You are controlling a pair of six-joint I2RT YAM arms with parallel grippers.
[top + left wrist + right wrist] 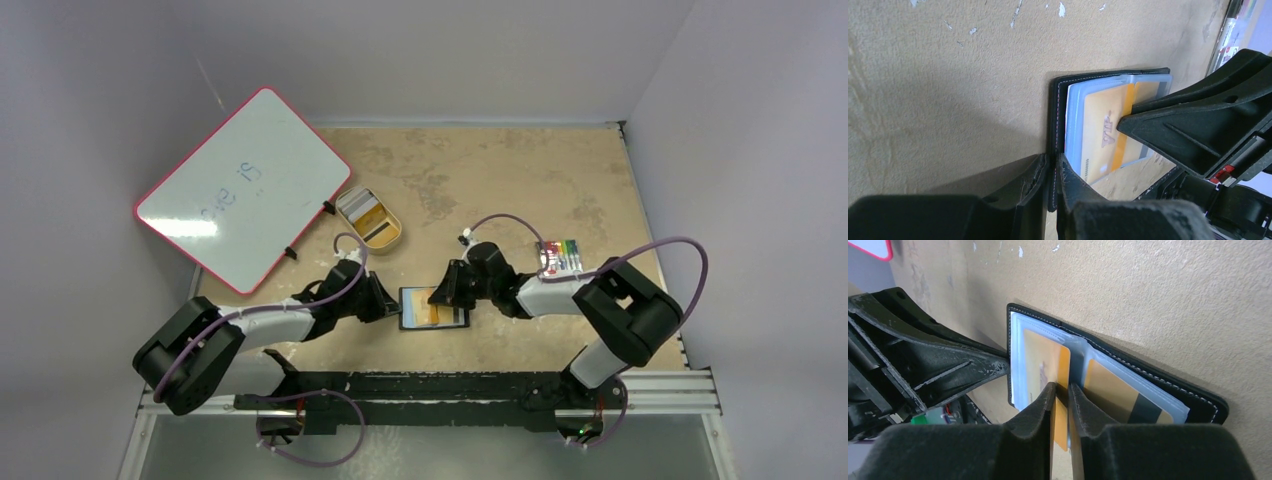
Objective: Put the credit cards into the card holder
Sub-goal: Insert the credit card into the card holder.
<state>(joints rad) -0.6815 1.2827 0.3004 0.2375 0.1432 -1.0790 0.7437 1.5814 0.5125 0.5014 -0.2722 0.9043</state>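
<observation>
- Shows the card holder [1158, 374] lying open on the table [560, 190], between both grippers.
- Clamps the holder's black edge with the left gripper [1052, 160].
- Straddles one credit card [1045, 360] narrowly with the right gripper [1062, 387]; cannot tell whether gripped or loose.
- Has that card sticking partway out of the holder, a second card [1113, 387] beside it.

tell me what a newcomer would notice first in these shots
The eye goes first to the open black card holder at the near middle of the table. The left gripper pinches it at one edge, and the right gripper has its tips at a gold-orange credit card lying partly in a clear sleeve. Next comes the red-rimmed whiteboard at the far left, with a gold oval tin beside it.
</observation>
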